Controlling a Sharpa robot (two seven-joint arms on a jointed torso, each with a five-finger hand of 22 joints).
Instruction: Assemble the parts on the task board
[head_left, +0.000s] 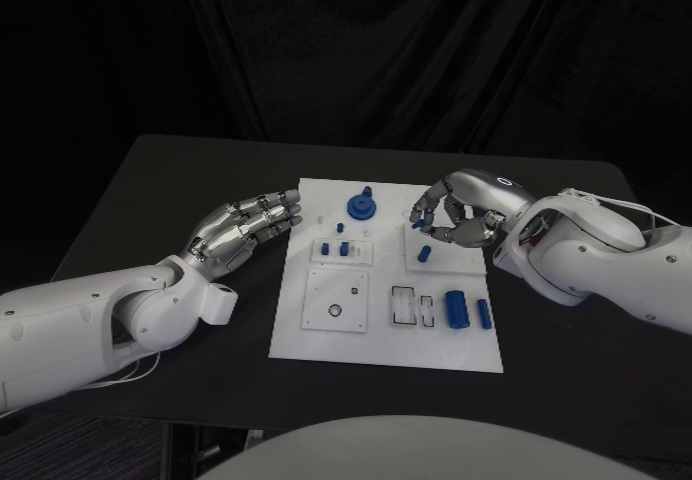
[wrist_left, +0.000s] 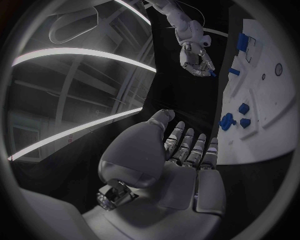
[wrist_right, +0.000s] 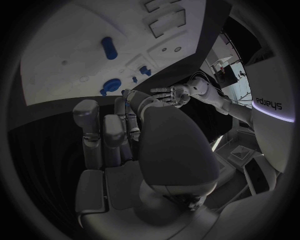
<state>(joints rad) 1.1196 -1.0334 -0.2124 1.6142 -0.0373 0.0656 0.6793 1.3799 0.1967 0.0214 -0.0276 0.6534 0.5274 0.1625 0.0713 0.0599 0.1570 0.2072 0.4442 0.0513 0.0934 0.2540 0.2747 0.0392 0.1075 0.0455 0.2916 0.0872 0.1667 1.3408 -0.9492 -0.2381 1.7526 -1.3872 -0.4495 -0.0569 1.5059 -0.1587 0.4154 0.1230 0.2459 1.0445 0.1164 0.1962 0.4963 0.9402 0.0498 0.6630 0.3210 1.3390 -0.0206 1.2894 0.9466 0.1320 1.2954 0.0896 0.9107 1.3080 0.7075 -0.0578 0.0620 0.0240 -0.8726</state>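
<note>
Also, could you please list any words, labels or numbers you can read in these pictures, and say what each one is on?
"sharpa", seen upside down in the right wrist view: on the robot's white casing at the circle's edge.
Task board: no readable text or numbers on it.
Blue parts: no markings that can be made out.

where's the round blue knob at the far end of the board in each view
Head view: knob stands at the board's far edge, between the two robot hands.
Left wrist view: knob sits near the board's edge, just beyond the left robot hand.
Right wrist view: knob lies just past the right robot hand's fingertips.
Shared landmark: the white board.
</note>
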